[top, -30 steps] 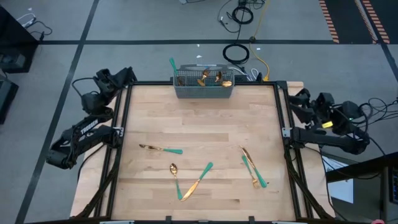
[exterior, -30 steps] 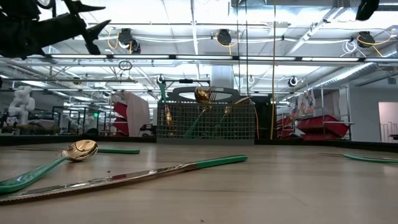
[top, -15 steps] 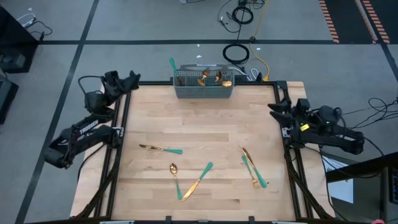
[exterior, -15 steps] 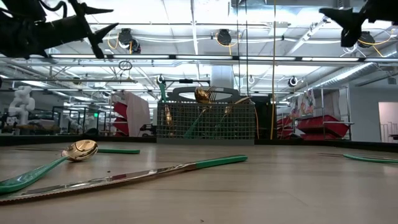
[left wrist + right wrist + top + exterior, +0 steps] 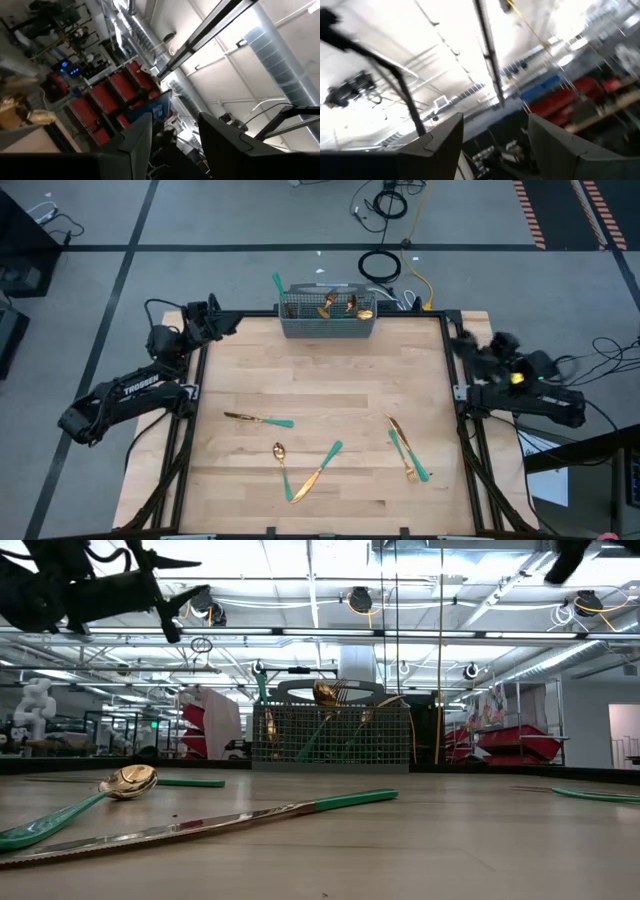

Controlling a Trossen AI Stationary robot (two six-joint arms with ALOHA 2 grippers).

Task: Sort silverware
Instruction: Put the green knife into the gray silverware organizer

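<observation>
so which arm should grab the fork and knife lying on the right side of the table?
Probably the right. The fork and knife lie near the table's right edge, on the right hand's side. The left hand is at the far left corner, across the table. Both hands are open and empty.

1. The setting is an industrial lab or workshop hall, not a home: a pale wooden bench top in a black metal frame (image 5: 330,380) stands on a grey concrete floor marked with dark tape lines (image 5: 130,260).
2. Loose black and yellow cables (image 5: 385,265) lie coiled on the floor behind the bench.
3. Overhead run exposed silver ventilation ducts (image 5: 280,55), steel beams and strip lights (image 5: 330,632).
4. Red storage bins on racks (image 5: 510,745) line the background.
</observation>
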